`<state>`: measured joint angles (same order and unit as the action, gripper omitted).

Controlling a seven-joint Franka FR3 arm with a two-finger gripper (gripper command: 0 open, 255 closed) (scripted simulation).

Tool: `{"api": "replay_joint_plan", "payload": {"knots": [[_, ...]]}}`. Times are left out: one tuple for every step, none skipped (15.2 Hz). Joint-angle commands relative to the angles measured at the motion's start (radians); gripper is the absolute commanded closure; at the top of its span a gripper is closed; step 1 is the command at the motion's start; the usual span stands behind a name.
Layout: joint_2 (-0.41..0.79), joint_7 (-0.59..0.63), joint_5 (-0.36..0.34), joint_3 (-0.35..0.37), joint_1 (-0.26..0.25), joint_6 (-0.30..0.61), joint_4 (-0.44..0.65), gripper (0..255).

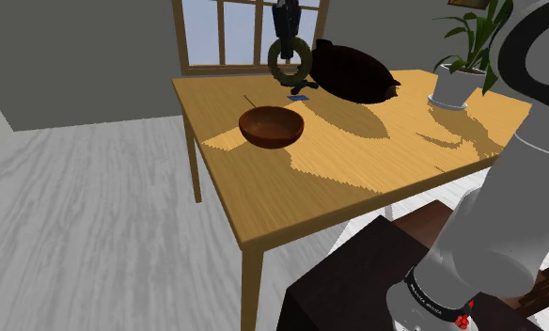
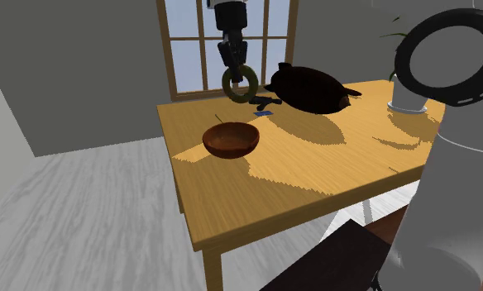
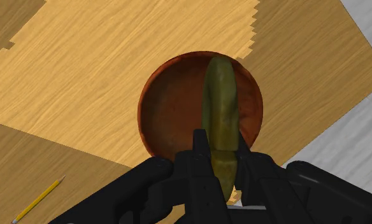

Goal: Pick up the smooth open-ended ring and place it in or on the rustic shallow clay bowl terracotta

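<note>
End effector (image 3: pixel 221 145) first: you have its two black fingers pinched on the olive-green ring (image 3: pixel 220 95), which stands edge-on between them and juts out past their tips. In the shoulder view you see the end effector (image 1: pixel 288 42) at the top centre of the frame, pointing down. The ring (image 1: pixel 305 64) hangs upright from it, well clear of the wooden surface (image 1: pixel 357 160). In the second exterior view the ring (image 2: pixel 252 83) is at the upper centre, in front of the window (image 2: pixel 190 50).

The reddish-brown bowl (image 3: pixel 162 108) lies right behind the ring in the wrist view, at mid-frame. In the shoulder view you find the bowl (image 1: pixel 263 136) left of centre on the surface, below and a little left of the ring.

A yellow pencil (image 3: pixel 38 200) lies at the wrist view's lower left, apart from the bowl. A black rounded object (image 1: pixel 357 73) rests just right of the ring in the shoulder view, and a potted plant (image 1: pixel 456 70) stands at the upper right.
</note>
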<state>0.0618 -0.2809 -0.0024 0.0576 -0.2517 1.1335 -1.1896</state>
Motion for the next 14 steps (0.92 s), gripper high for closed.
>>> {"api": "replay_joint_plan", "payload": {"knots": [[0.086,0.029,-0.003,0.014,-0.017,-0.043,0.129,255],[0.071,0.029,-0.002,0.012,-0.016,-0.021,0.093,255],[0.057,0.028,-0.001,0.012,-0.016,0.0,0.058,255],[0.045,0.027,0.0,0.012,-0.015,0.019,0.026,255],[0.033,0.027,0.001,0.011,-0.014,0.039,-0.006,255],[0.021,0.026,0.002,0.011,-0.014,0.057,-0.035,255],[0.011,0.026,0.002,0.011,-0.013,0.076,-0.064,255],[0.001,0.025,0.003,0.01,-0.013,0.093,-0.092,255],[-0.008,0.025,0.004,0.01,-0.012,0.111,-0.118,255],[-0.016,0.024,0.004,0.01,-0.012,0.128,-0.144,255],[-0.025,0.024,0.005,0.01,-0.012,0.144,-0.169,255],[-0.032,0.023,0.005,0.009,-0.011,0.161,-0.193,255],[-0.039,0.023,0.006,0.009,-0.011,0.177,-0.216,255],[-0.046,0.022,0.006,0.009,-0.011,0.193,-0.239,255]]}}
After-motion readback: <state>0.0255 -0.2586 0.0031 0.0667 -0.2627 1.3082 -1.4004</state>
